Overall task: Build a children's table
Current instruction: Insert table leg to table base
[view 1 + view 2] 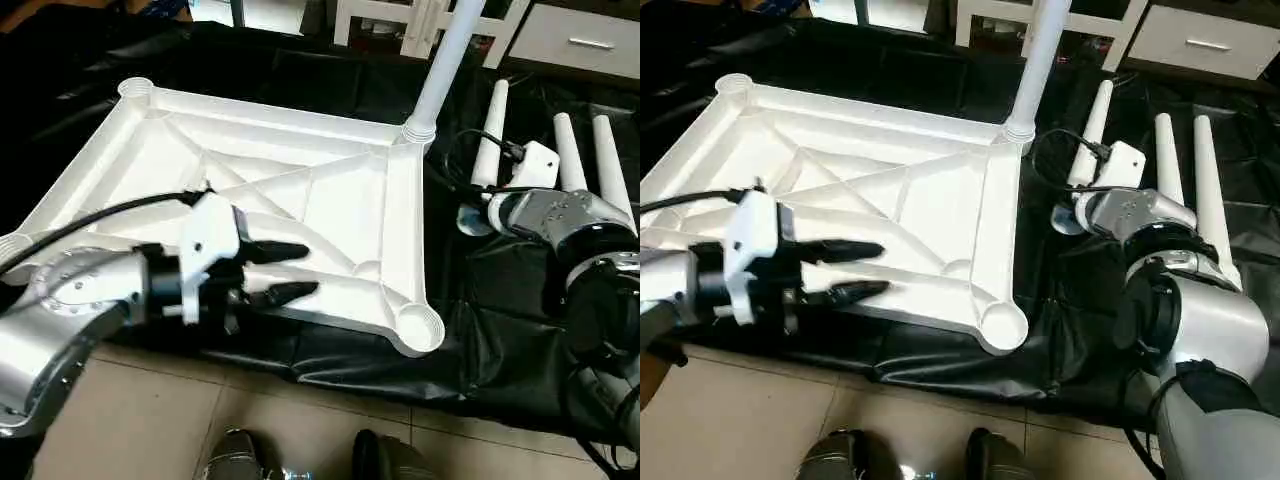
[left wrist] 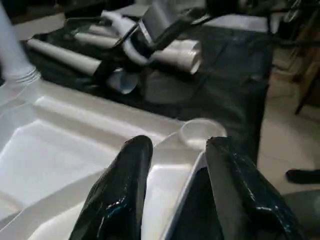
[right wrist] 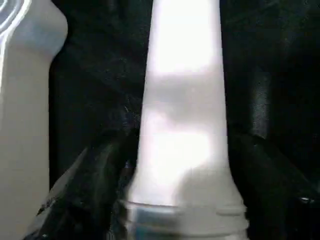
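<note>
One leg seated, the right fingers closing in on the next.

The white plastic square top [image 1: 250,200] lies ribbed underside up on black sheeting [image 1: 480,330], sockets exposed, one long tapered white tube leg [image 1: 445,60] upright in its far corner. The left gripper [image 1: 285,272], fingers [image 2: 120,190] apart, hovers above the near rim. The right gripper [image 3: 175,200] flanks a loose leg [image 3: 182,115]; whether its fingers clamp it yet cannot be told. Two more legs [image 1: 590,165] lie beyond.
</note>
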